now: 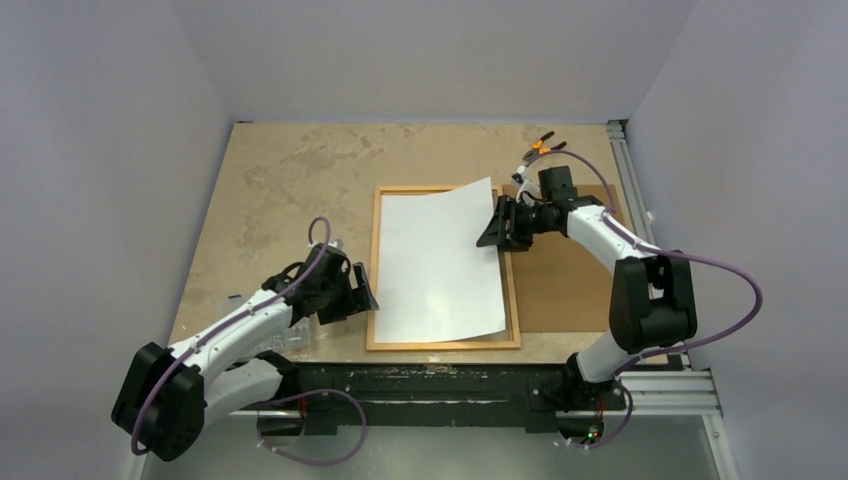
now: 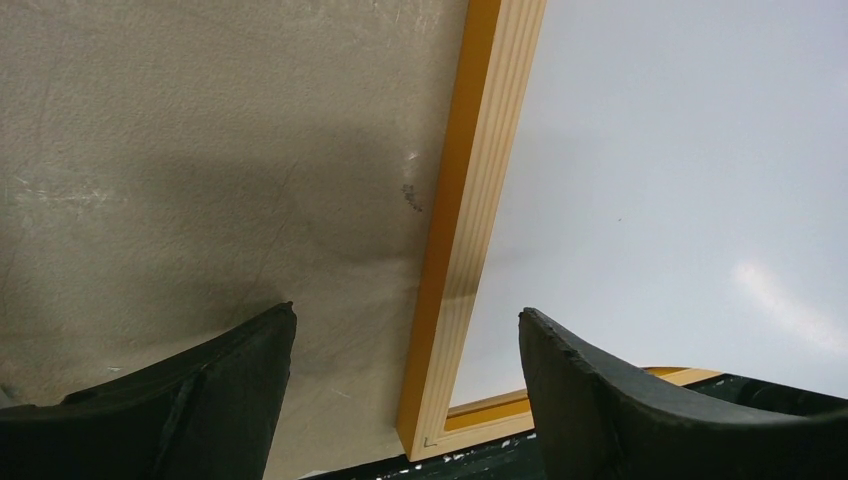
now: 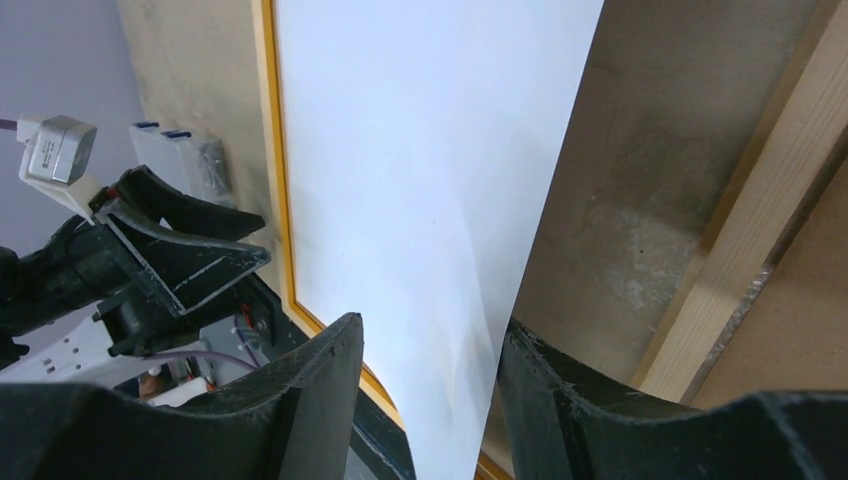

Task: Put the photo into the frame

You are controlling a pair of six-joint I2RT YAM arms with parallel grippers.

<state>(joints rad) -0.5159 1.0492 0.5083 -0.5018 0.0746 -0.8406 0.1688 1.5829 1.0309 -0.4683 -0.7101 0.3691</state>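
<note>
The frame lies flat mid-table with its pale wood reverse up and its orange edge showing. The photo lies in it white back up, slightly skewed, its far right corner raised over the frame's top rail. My right gripper is at the photo's right edge. In the right wrist view its jaws stand partly open with the photo's edge between them, above the frame's right rail. My left gripper is open and empty beside the frame's near left corner; the photo shows past it.
A plain brown backing board lies right of the frame, under the right arm. An orange-handled tool sits at the back right. A clear plastic item lies under the left arm. A black rail runs along the near edge.
</note>
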